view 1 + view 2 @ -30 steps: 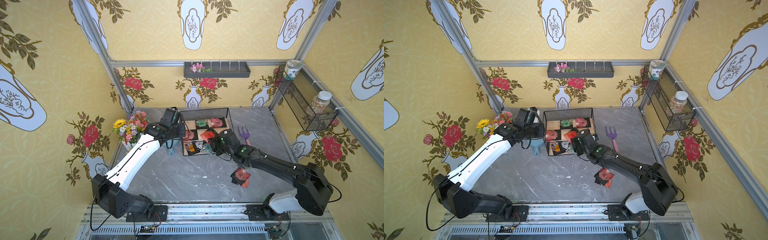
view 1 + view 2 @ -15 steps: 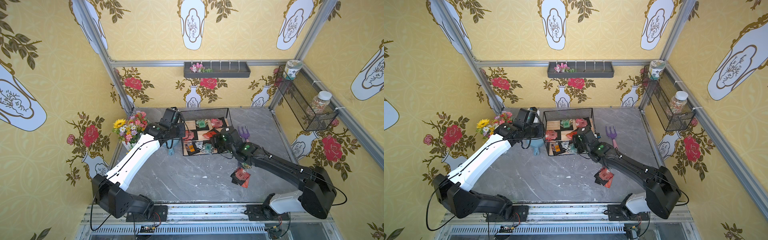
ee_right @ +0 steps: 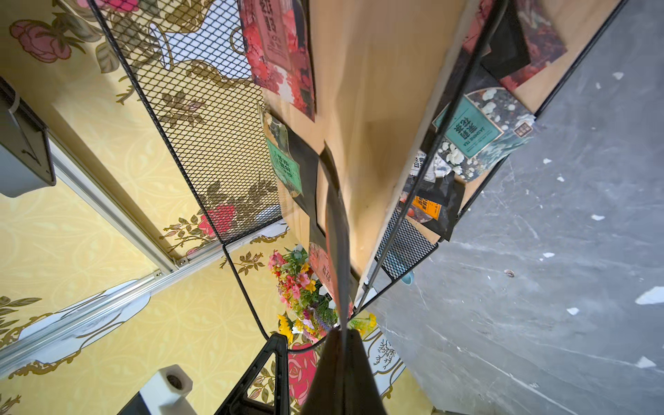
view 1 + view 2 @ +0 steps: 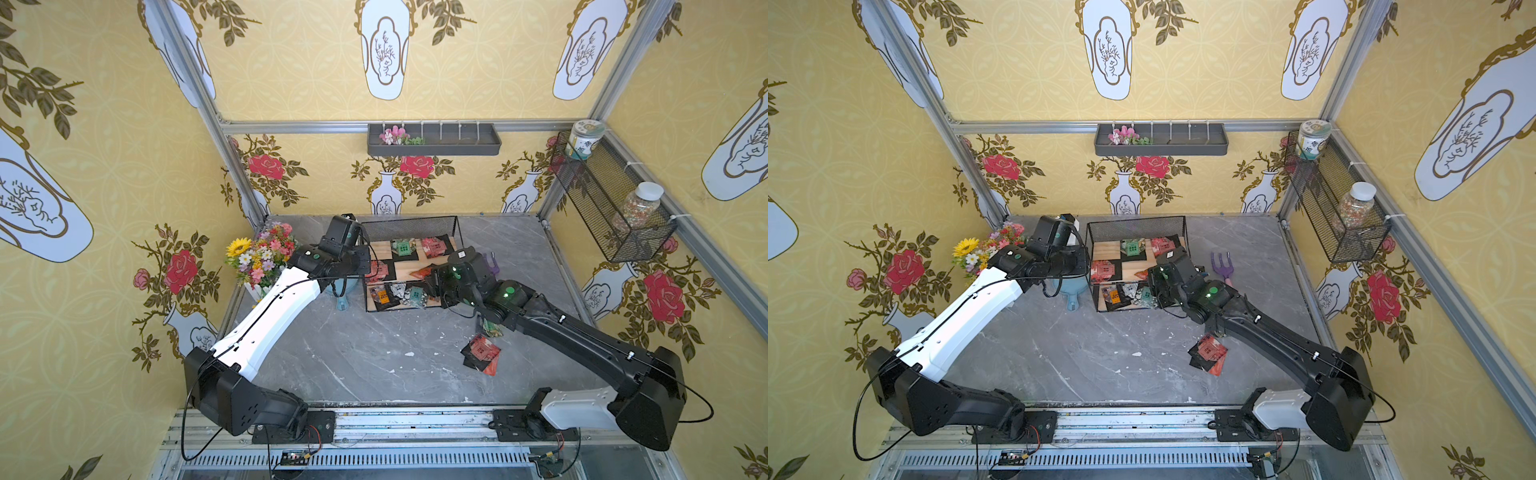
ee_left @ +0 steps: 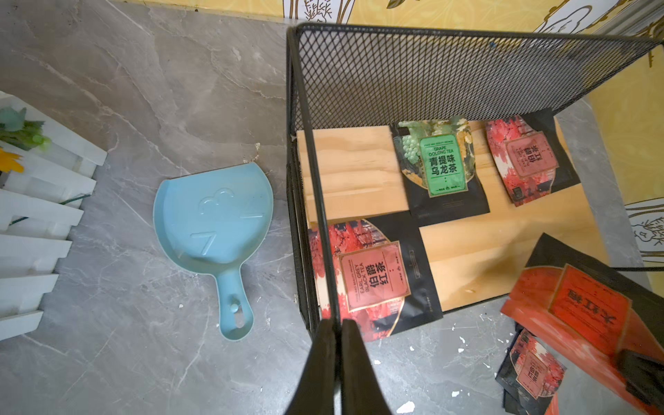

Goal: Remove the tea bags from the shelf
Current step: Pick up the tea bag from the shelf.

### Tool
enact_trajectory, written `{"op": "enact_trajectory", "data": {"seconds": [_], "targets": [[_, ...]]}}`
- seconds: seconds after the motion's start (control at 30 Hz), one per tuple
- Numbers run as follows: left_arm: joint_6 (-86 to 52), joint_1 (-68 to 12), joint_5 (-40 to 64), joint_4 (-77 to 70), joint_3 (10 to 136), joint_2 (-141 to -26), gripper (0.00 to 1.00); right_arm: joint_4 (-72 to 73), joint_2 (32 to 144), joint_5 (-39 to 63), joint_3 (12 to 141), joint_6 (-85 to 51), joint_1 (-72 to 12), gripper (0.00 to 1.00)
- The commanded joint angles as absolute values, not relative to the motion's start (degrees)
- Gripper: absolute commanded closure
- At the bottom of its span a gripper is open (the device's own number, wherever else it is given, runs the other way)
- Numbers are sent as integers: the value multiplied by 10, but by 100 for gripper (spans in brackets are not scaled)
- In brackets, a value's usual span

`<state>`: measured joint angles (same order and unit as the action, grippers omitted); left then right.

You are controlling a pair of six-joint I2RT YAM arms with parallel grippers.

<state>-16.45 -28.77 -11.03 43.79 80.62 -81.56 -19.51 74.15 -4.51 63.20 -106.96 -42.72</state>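
Left wrist view: we see our left gripper (image 5: 335, 325) clamped on the shelf (image 5: 467, 72), tea bags (image 5: 445, 165) on its boards (others on the desk (image 5: 143, 107)); right gripper (image 3: 342, 334) pinches a red tea bag (image 5: 582, 305).

Bright, even light, soft shadows (wrist views bend at edges).

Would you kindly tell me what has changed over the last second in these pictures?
The right gripper closed on the orange-red tea bag at the front of the shelf, and its arm shifted slightly to the robot's right. The left gripper stayed shut on the shelf's frame. The tea bags on the table did not move.
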Motion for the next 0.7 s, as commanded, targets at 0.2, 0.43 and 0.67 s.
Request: {"op": "enact_trajectory", "data": {"seconds": [0.2,0.43,0.67], "targets": [[-142,-288,-106,451,813,-826,100,-306,719,29,689,-961,-413,100],[-140,-288,-107,453,816,-828,100,-344,704,157,685,-821,-368,100],[-141,-288,-111,458,816,-827,100,-539,657,141,709,-671,-351,100]]}}
